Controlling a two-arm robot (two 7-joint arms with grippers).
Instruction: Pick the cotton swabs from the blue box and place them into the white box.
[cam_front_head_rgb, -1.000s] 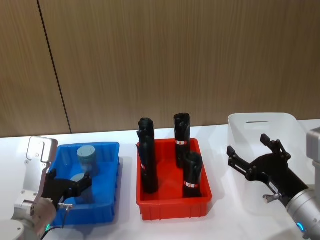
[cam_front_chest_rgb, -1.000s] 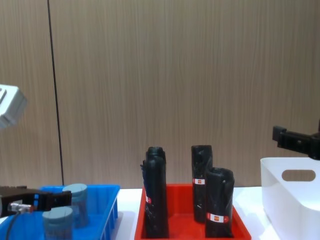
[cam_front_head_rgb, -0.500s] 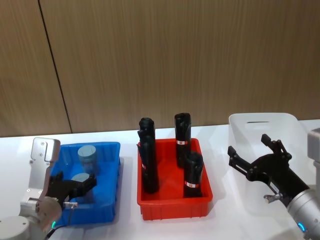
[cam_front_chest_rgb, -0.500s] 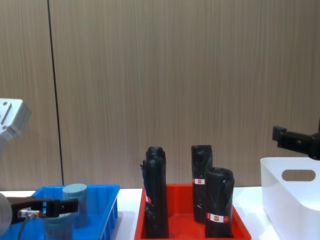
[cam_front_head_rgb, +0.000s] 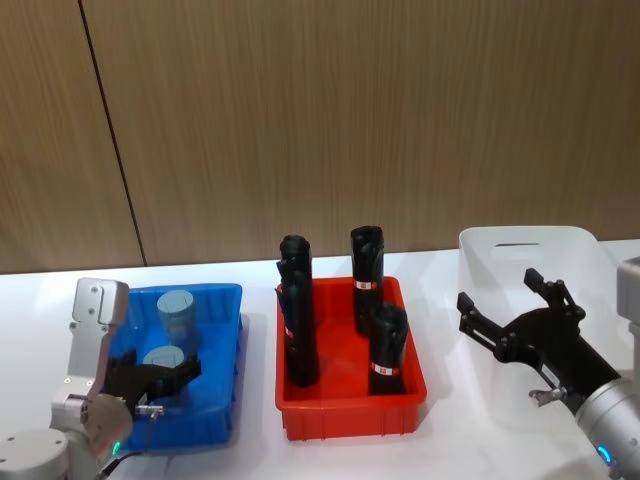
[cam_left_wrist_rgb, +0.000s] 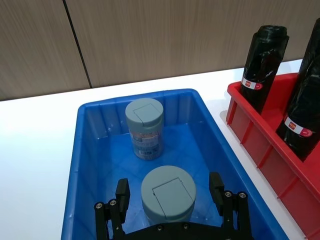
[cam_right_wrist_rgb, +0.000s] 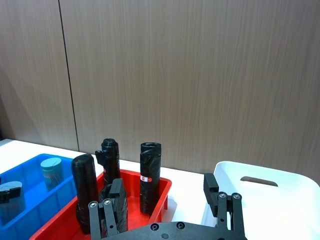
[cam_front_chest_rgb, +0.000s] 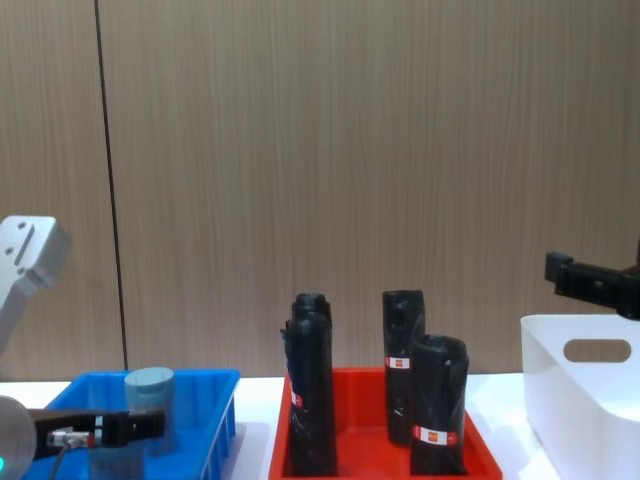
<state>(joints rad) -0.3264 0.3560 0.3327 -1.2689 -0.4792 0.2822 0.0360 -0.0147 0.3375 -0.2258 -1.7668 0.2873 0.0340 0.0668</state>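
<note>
While the white box (cam_front_head_rgb: 510, 236) at the robot's right shows no jar in the part of its interior that can be seen, the task looks barely begun: nothing has been delivered. The blue box (cam_front_head_rgb: 232, 345) at the left holds both cotton swabs, so two transfers remain, as far as I can judge. Between the two boxes stands the red tray (cam_front_head_rgb: 350, 415) with its black rolls (cam_front_head_rgb: 366, 270), which play no part in the task.

The right gripper (cam_front_head_rgb: 497, 287) hovers over the near side of the white box, fingers spread and empty. The left gripper (cam_left_wrist_rgb: 169, 189) reaches into the blue box, its fingers open on either side of the nearer jar (cam_front_head_rgb: 162, 357), with a gap showing at each side, so the grasp is not yet made. The farther jar (cam_left_wrist_rgb: 144, 127) stands upright, apart from it, toward the box's back wall.

Part of the white box's floor lies behind the right gripper, so I cannot rule out something there. The chest view cuts off the blue box's front. From the left wrist, the nearer jar's body is mostly hidden beneath its own lid.
</note>
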